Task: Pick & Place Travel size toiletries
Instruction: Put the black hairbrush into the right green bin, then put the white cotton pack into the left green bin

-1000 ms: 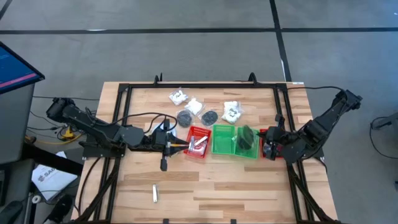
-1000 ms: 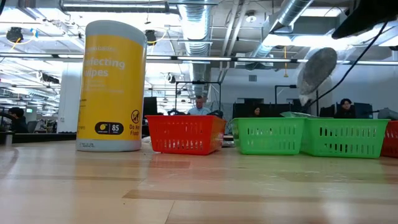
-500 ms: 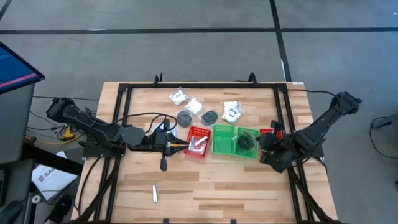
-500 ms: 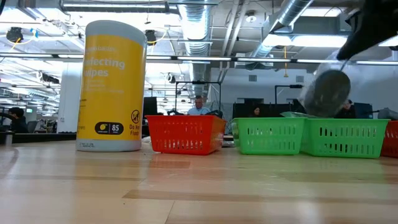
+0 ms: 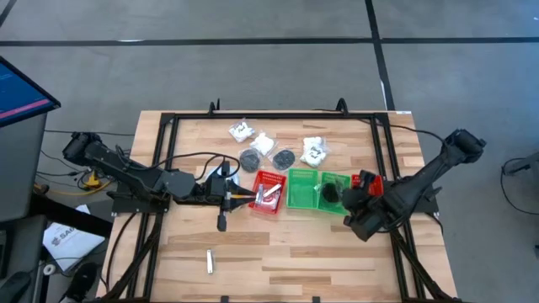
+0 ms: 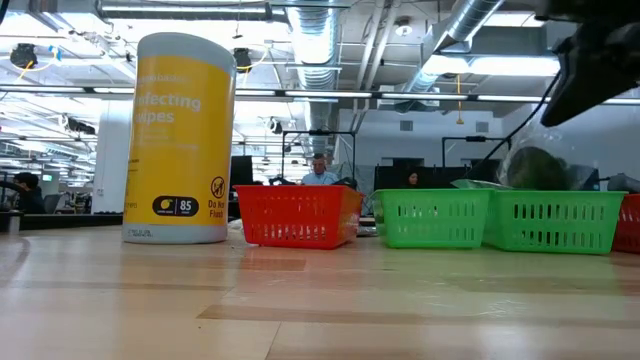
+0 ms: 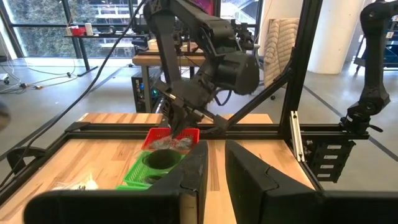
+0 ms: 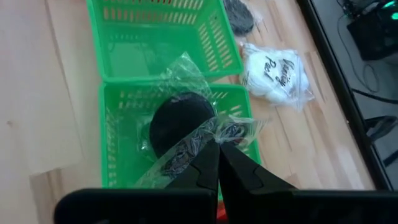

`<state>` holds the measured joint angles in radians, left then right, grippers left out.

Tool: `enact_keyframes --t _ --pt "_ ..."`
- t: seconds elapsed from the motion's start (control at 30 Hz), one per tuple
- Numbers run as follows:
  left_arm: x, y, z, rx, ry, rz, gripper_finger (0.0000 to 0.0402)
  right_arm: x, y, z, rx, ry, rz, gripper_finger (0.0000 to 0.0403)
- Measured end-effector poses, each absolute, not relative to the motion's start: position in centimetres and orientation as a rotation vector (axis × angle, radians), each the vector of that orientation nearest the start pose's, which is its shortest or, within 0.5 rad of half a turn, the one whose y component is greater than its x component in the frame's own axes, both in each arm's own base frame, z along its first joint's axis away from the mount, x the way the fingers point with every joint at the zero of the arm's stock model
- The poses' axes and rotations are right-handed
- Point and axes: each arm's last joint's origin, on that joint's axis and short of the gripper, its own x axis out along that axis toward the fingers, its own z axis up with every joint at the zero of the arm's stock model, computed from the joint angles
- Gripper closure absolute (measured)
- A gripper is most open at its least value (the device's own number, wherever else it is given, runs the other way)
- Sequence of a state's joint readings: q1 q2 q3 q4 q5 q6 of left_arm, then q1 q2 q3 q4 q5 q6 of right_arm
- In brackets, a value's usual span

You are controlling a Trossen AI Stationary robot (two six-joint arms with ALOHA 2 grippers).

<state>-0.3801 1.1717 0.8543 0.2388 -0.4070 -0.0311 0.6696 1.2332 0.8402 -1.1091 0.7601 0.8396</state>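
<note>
My right gripper (image 8: pixel 217 158) is shut on a clear packet holding a dark round disc (image 8: pixel 180 121), over the right green bin (image 5: pixel 335 202). In the low view the disc (image 6: pixel 540 170) sits at the height of the bin's rim (image 6: pixel 560 195). On the far part of the table lie white packets (image 5: pixel 242 130) (image 5: pixel 315 150) and two more dark discs (image 5: pixel 250 159) (image 5: pixel 284 157). A short tube (image 5: pixel 209 262) lies near the front edge. My left gripper (image 5: pixel 244 196) waits level beside the red bin (image 5: pixel 268 192), a narrow gap between its fingers (image 7: pixel 196 177), nothing in it. My right gripper pinches the packet's crinkled clear edge (image 8: pixel 214 134) between its two fingers. The fingers slant down from the table's right side. The disc hangs ahead of and below them, inside the green bin's outline; whether it touches the bin's floor I cannot tell.
A second green bin (image 5: pixel 301 188) stands left of the first, and another red bin (image 5: pixel 367 179) right of it. A tall yellow canister (image 6: pixel 180 140) stands left of the red bin in the low view. A black frame (image 5: pixel 269 114) runs around the table.
My right gripper has sunk toward the right green bin and tipped further down, carrying the packet. The disc, earlier well above the bin's rim in the low view, has come down to rim height.
</note>
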Motion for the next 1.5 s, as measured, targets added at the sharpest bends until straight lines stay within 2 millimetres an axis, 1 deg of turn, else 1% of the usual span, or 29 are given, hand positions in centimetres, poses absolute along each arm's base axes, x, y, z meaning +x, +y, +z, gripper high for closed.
enact_keyframes --t 0.17,0.27,0.37,0.5,0.73,0.83,0.9,1.03,1.2,1.37,1.5 --pt "24.9 -8.4 32.0 -0.001 0.072 0.04 0.0355 16.8 9.8 21.8 -0.217 0.984 -0.565 0.0401" --pt "25.1 -7.8 32.0 -0.002 0.072 0.064 0.0355 17.1 9.8 21.7 -0.205 0.978 -0.569 0.0389" --pt "25.4 -6.9 32.0 -0.002 0.073 0.112 0.0355 17.3 9.9 21.8 -0.196 0.965 -0.557 0.0364" --pt "25.8 -5.1 31.9 -0.003 0.076 0.18 0.0355 17.4 9.9 21.9 -0.194 0.953 -0.542 0.0317" --pt "26.3 -0.8 31.6 -0.007 0.106 0.348 0.0355 17.7 9.3 22.0 -0.235 0.932 -0.581 0.0228" --pt "26.2 1.2 31.6 -0.035 0.106 0.424 0.0355 18.0 9.2 22.1 -0.253 0.874 -0.611 0.0202" --pt "26.2 2.6 31.5 -0.058 0.109 0.438 0.0355 18.2 9.2 22.2 -0.27 0.857 -0.61 0.0191" --pt "25.7 5.8 31.1 -0.133 0.143 0.426 0.0355 18.6 9.0 22.3 -0.248 0.838 -0.615 0.0183" --pt "24.4 9.6 30.4 -0.208 0.204 0.49 0.0355 19.0 8.5 22.3 -0.228 0.834 -0.64 0.0182" --pt "23.3 12.3 30.3 -0.246 0.201 0.521 0.0355 19.4 8.1 22.3 -0.22 0.831 -0.653 0.0182" --pt "23.2 14.1 29.2 -0.27 0.235 0.554 0.0355 19.7 7.8 22.4 -0.202 0.822 -0.667 0.0182"
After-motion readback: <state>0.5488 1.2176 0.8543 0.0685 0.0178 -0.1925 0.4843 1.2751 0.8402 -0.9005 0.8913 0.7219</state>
